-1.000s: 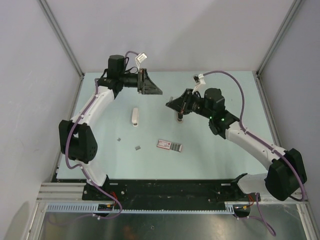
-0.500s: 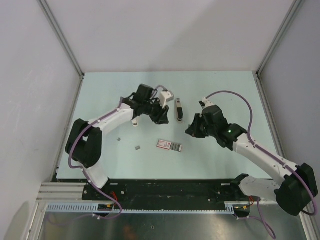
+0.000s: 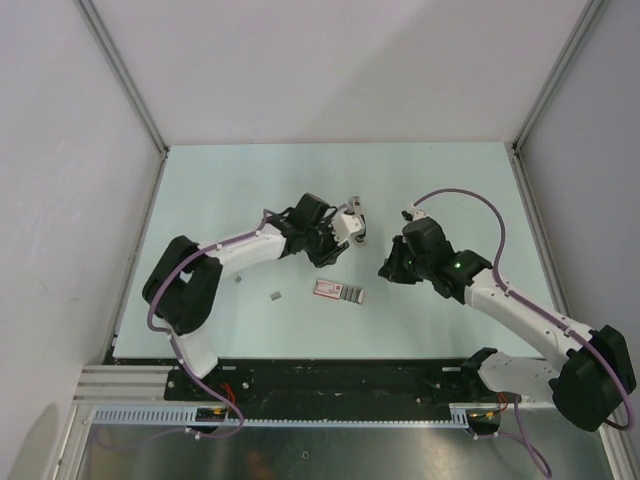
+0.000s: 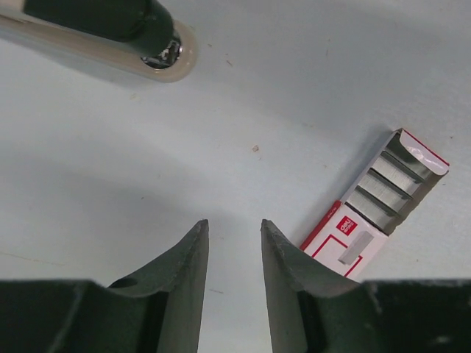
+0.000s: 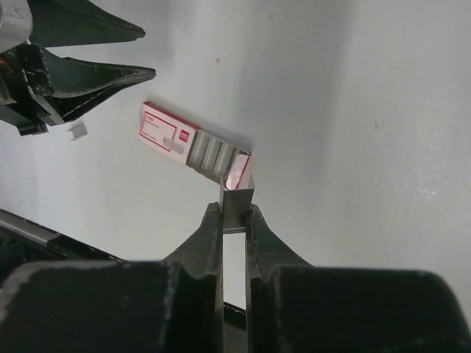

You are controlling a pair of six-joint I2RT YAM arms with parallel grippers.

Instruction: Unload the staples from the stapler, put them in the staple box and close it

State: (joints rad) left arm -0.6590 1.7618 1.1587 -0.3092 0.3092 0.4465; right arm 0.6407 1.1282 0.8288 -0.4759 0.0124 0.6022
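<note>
Pinching the staples (image 5: pixel 237 200) mid-frame by a thin edge, the right gripper (image 5: pixel 234 213) risks dropping them — left gripper (image 4: pixel 234 246) spread, empty, stapler (image 4: pixel 110 37) upper left

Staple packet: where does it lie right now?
Top view: the staple packet lies flat near the middle of the table, between a loose staple bit to its left and the right gripper to its right.

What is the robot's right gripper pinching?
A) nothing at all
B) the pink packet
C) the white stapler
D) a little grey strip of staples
D: the right wrist view shows the right gripper shut on the staples, a short grey metal strip between its fingertips.
</note>
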